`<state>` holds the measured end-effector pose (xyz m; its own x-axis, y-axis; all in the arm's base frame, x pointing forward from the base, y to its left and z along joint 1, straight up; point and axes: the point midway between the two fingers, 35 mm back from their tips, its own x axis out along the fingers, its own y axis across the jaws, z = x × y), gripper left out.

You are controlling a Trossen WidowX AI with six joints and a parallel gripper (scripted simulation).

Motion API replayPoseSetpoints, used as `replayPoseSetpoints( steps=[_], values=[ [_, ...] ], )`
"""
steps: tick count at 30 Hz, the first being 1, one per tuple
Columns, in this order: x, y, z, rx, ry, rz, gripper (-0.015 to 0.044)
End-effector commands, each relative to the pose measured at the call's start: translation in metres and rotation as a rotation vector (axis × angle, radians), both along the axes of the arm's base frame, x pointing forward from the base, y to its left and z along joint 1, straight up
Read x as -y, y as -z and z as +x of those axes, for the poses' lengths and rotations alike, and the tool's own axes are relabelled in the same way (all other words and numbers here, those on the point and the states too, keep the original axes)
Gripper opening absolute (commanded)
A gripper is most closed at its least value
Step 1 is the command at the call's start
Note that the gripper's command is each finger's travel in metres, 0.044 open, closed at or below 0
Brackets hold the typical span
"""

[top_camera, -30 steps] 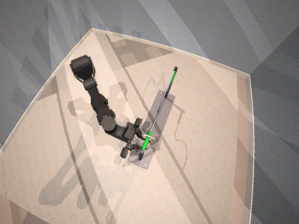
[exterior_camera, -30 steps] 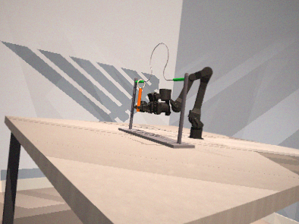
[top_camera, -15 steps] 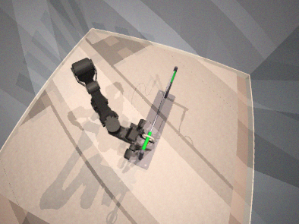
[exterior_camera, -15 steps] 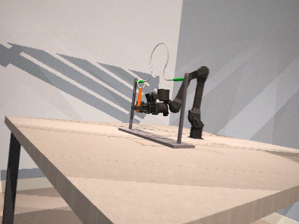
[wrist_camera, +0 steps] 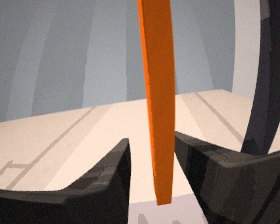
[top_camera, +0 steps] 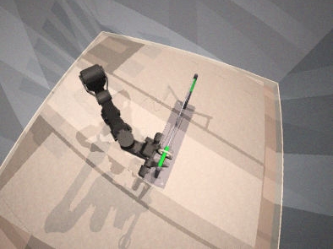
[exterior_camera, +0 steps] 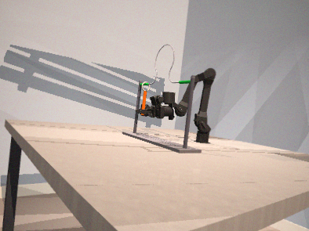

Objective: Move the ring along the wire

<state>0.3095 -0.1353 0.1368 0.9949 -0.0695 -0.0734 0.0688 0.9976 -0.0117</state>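
Note:
The pale ring [top_camera: 170, 154] [exterior_camera: 149, 88] hangs around the green part [top_camera: 161, 162] [exterior_camera: 141, 84] of the wire beside one post [exterior_camera: 136, 113] [wrist_camera: 261, 95]. Its orange handle [exterior_camera: 144, 100] [wrist_camera: 161, 100] hangs down nearly upright. My gripper [top_camera: 164, 159] [exterior_camera: 143, 111] [wrist_camera: 150, 140] is partly open around the lower handle. The handle stands between the fingers, close to the right finger in the wrist view, with a gap on the left. Whether it touches the right finger I cannot tell. The ring is out of the wrist view.
The thin grey wire [exterior_camera: 174, 58] rises in a tall loop above the gripper and leads to the other green part [top_camera: 193, 84] [exterior_camera: 184, 81] beside the other post [exterior_camera: 190, 113]. Both posts stand on a grey base plate [top_camera: 162, 184] [exterior_camera: 192, 150] on the table.

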Motion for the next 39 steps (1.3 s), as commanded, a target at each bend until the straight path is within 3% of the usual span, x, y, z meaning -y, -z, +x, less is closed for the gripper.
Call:
replayPoseSetpoints(
  steps=[1, 10, 39],
  values=[
    [0.0, 0.0, 0.0, 0.0, 0.0, 0.0, 0.0081],
    [0.0, 0.0, 0.0, 0.0, 0.0, 0.0, -0.015],
    [0.0, -0.012, 0.0, 0.002, 0.005, 0.001, -0.015]
  ],
)
